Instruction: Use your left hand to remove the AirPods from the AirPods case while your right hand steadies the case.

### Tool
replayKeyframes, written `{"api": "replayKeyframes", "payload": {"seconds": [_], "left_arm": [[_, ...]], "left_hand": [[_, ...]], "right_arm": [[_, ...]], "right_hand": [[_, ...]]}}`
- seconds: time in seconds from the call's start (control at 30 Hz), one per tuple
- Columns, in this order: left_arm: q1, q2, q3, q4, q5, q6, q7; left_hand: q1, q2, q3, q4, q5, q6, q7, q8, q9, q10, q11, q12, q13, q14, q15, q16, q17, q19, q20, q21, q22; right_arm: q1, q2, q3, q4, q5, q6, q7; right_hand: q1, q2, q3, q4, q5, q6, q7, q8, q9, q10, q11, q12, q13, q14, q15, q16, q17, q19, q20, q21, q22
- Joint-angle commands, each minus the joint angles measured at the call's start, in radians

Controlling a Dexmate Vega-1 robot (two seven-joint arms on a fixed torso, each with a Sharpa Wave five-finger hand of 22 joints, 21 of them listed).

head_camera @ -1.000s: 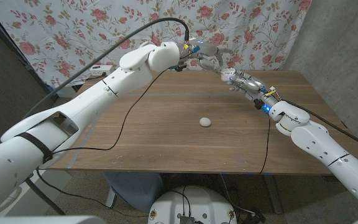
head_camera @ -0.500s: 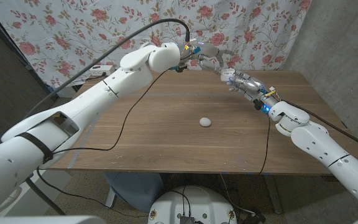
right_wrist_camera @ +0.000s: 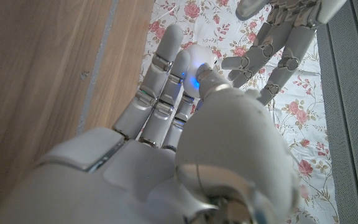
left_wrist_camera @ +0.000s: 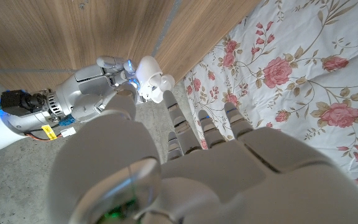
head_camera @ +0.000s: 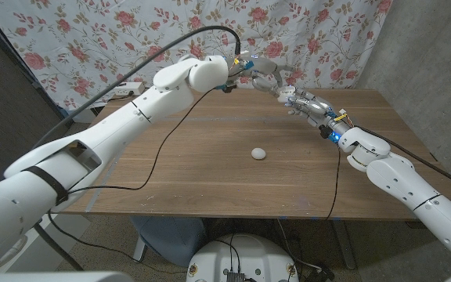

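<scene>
My right hand point(head_camera: 302, 102) is raised above the table's far side and grips the small white AirPods case point(left_wrist_camera: 151, 78) between thumb and fingers; the case point(right_wrist_camera: 199, 60) shows a blue glow beside it. Its lid looks open in the left wrist view. My left hand point(head_camera: 261, 70) hovers just beyond it with fingers point(right_wrist_camera: 272, 46) spread. One fingertip reaches close to the case, and I cannot tell whether it touches. I see nothing held in the left hand. The earbuds inside the case are too small to make out.
A small white rounded object point(head_camera: 258, 153) lies on the wooden table point(head_camera: 194, 164) near its middle. A black cable point(head_camera: 159, 153) trails over the table's left part. A floral curtain point(head_camera: 131, 31) hangs behind the table's far edge.
My left hand has edged slightly closer to the case in the right hand. The right hand and the white object on the table have stayed where they were.
</scene>
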State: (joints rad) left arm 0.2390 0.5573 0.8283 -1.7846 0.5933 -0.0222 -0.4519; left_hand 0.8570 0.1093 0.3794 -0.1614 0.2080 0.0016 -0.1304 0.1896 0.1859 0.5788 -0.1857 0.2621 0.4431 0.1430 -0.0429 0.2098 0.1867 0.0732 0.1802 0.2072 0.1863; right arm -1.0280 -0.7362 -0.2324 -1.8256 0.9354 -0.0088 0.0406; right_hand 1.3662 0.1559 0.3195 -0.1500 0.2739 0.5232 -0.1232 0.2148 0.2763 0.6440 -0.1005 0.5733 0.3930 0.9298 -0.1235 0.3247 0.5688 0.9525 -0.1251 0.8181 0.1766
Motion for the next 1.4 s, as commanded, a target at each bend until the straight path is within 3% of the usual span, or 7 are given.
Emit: {"api": "replayKeyframes", "payload": {"seconds": [0.03,0.47,1.4], "left_arm": [[-0.006,-0.012,0.009,0.02,0.007,-0.008,0.012],[-0.006,-0.01,0.024,0.015,0.062,-0.011,0.036],[-0.003,-0.019,0.026,0.029,0.064,-0.016,0.03]], "left_hand": [[0.01,0.005,0.003,0.002,0.008,-0.007,0.001,0.008,0.001,0.006,0.005,-0.004,0.004,0.0,-0.002,0.004,0.001,0.004,0.002,0.004,0.001],[0.013,0.009,0.004,0.002,0.008,-0.007,0.002,0.008,0.001,0.004,0.006,-0.009,0.006,0.001,-0.001,0.004,0.001,0.005,0.002,0.004,0.001],[0.022,0.023,0.009,0.004,0.011,-0.001,0.004,0.01,0.001,0.015,0.007,-0.012,0.01,0.003,-0.001,0.005,0.002,0.005,0.003,0.004,0.001]], "right_arm": [[0.003,-0.001,-0.004,-0.001,0.004,-0.002,0.008],[0.001,0.0,-0.004,-0.002,0.013,-0.001,0.017],[-0.005,-0.006,-0.002,-0.007,0.019,0.0,0.03]], "right_hand": [[0.0,0.01,-0.003,0.001,0.004,0.004,0.01,-0.004,0.005,0.019,-0.004,0.205,0.122,0.019,-0.104,-0.004,0.005,-0.032,-0.081,0.005,0.003],[0.0,0.01,-0.002,0.001,0.006,0.004,0.01,-0.004,0.006,0.017,-0.007,0.205,0.122,0.02,-0.104,-0.007,0.008,-0.036,-0.081,0.011,0.003],[-0.002,0.01,-0.001,0.001,0.009,0.008,0.009,-0.004,0.007,0.02,-0.004,0.206,0.119,0.025,-0.103,-0.014,0.015,-0.042,-0.081,0.026,0.003]]}}
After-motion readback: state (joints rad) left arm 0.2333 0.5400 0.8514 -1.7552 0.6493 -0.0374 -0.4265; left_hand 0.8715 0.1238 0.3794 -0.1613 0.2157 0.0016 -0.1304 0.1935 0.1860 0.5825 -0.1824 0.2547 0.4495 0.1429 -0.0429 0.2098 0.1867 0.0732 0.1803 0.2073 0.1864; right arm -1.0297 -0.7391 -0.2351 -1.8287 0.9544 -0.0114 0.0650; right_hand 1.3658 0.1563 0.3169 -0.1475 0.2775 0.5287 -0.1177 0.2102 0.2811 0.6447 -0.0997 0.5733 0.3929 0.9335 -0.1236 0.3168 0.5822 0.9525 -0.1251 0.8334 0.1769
